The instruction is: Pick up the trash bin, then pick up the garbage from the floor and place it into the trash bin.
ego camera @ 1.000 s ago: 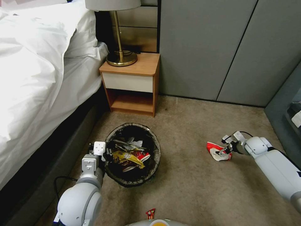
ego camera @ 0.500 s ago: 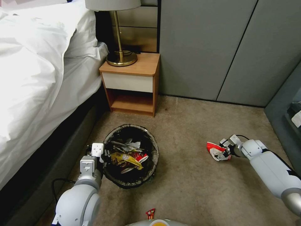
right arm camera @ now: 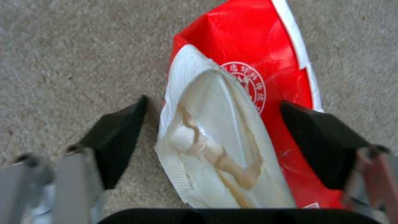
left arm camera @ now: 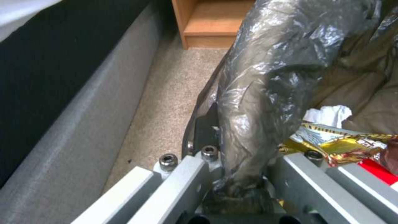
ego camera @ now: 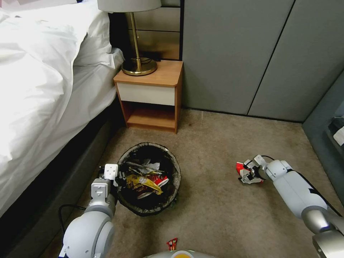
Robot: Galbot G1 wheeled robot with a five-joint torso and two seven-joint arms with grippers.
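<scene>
Bed (ego camera: 39, 82) sat along the robot's left, white duvet hanging over a dark frame; nightstand (ego camera: 152, 93) stood at its head with a brass lamp (ego camera: 138, 53) on top; grey wardrobe doors (ego camera: 251, 53) behind; tan carpet (ego camera: 215, 215) underfoot. Trash bin (ego camera: 149, 179) hung from the left gripper above the carpet in front of the nightstand, dark bag (left arm camera: 265, 77) folded over the rim, wrappers and a crushed cup piled inside. Left gripper (ego camera: 116, 176) was at the bin's near-left rim, jaws clenched on rim and bag; left wrist view showed bag plastic bunched between the two metal fingers (left arm camera: 182, 183). Right gripper (ego camera: 247, 173) was low over the carpet, well to the bin's right; jaws closing, straddling a crushed red-and-white paper cup (right arm camera: 232, 130), one black pad (right arm camera: 120, 140) each side, not touching it. Small red wrapper (ego camera: 172, 243) lay on the carpet near the robot's base.
</scene>
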